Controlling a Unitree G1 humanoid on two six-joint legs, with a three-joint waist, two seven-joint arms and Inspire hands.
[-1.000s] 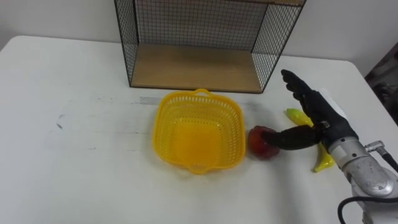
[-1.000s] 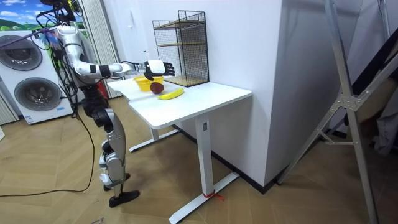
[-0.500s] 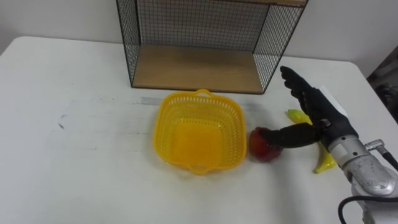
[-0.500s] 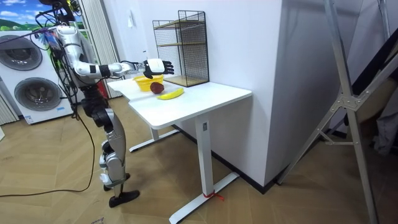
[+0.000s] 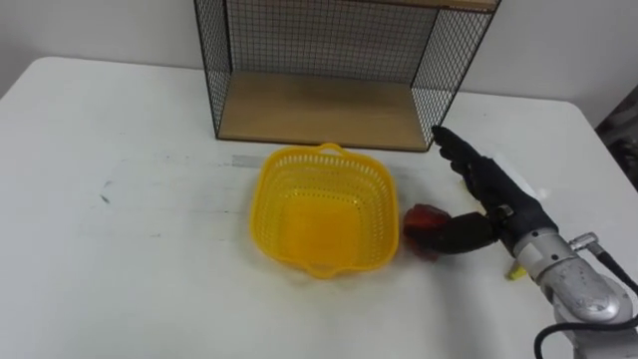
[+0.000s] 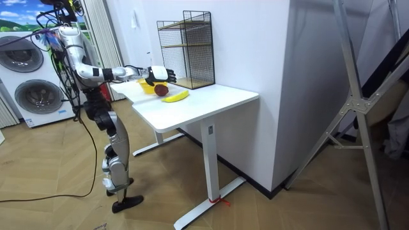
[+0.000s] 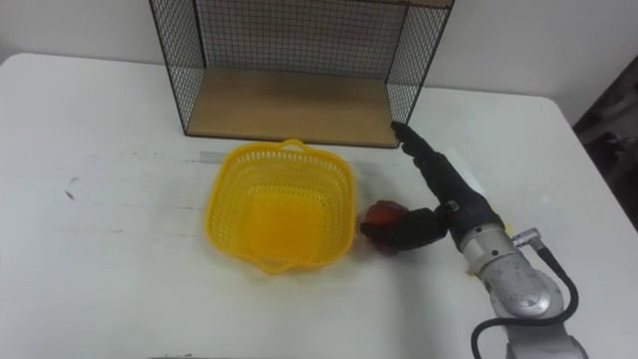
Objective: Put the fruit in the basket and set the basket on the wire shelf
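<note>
OK, right robot hand (image 5: 503, 204) is spread open: fingers straight, aimed at the wire shelf (image 5: 319, 105), thumb hovering over the red apple (image 5: 421, 220), nothing gripped. Apple sits on the desk (image 5: 130, 259) just right of the yellow basket (image 5: 261, 194), not in it. Probably firm, smooth and prone to rolling (a thumb nudge alone may send it off), so close the fingers over top and sides. Banana (image 6: 176, 96) lies beyond the hand; softer, take it mid-length. Basket is empty, looks light and flexy; grab the rim.
</note>
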